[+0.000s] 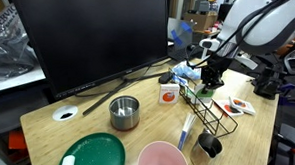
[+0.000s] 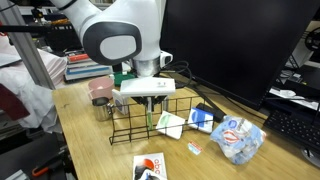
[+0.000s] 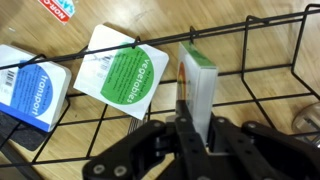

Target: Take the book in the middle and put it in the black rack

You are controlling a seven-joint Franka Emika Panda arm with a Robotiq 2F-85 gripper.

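My gripper [image 3: 197, 126] is shut on the book [image 3: 200, 82], a small white booklet with a green top edge, and holds it upright. The book stands inside the black rack [image 3: 262, 62], between its wires. In both exterior views the gripper [image 2: 150, 108] [image 1: 210, 83] points straight down into the rack [image 2: 128, 128] [image 1: 218, 118]. The book shows below the fingers in an exterior view [image 2: 151, 120]. Part of its upper end is hidden by the fingers in the wrist view.
A white card with a round green patch [image 3: 125, 72] and a blue card [image 3: 30, 88] lean in the rack. A white booklet with an orange-red mark [image 1: 168, 92], steel cup [image 1: 124, 112], green plate [image 1: 94, 152], pink bowl [image 1: 162, 158] and steel jug [image 1: 209, 146] stand nearby. A monitor [image 1: 89, 35] is behind.
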